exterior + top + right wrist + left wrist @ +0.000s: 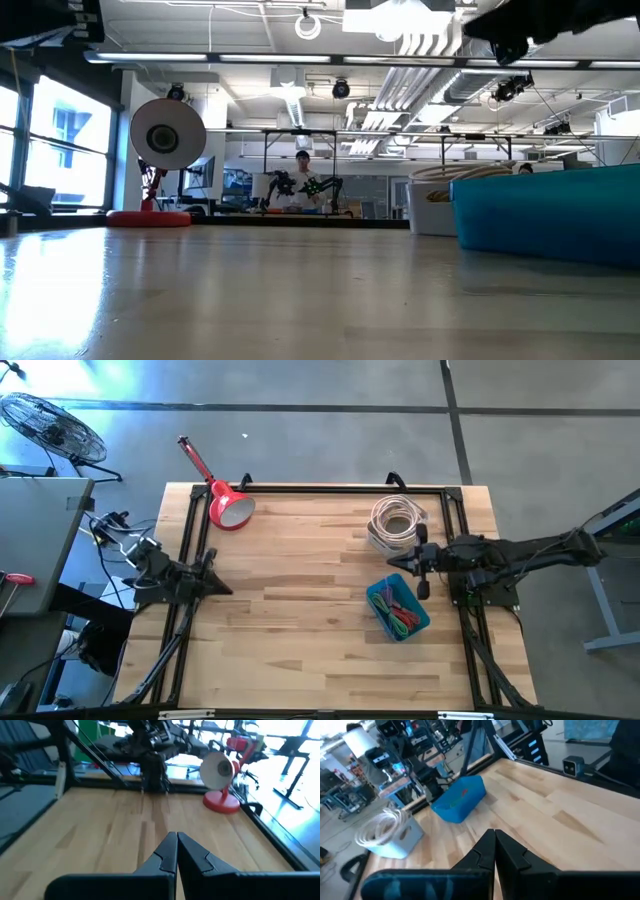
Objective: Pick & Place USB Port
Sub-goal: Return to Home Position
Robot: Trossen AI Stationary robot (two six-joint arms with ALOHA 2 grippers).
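The tangle of green and reddish-purple charger cables (398, 612) lies inside the blue plastic bin (460, 802), which sits by the right edge of the pale wooden table (300, 620), about halfway along it; just behind it, toward the back right corner, the coiled white cable (397, 518) is heaped in the white bin (400, 840), rising above its rim.

The right tool (405, 563) hangs between the two bins, close over the blue one's back corner, its fingers pressed together on nothing; the left tool (494, 832) hangs above the table near the left edge, likewise clenched and empty.

The sorting looks finished, so the danger lies in the retreat; the right arm has little room, and a low or sideways pull could knock the blue bin's rim and skew or tip it, spilling cables back onto the table; the raised white coil looks springy, so a brushing finger might hook a loop and drag it out, perhaps the light bin with it; lifting clear before swinging away would likely avoid both.

The red desk lamp (228, 508) near the back left corner stands close behind the left arm, so I judge it a possible hazard.
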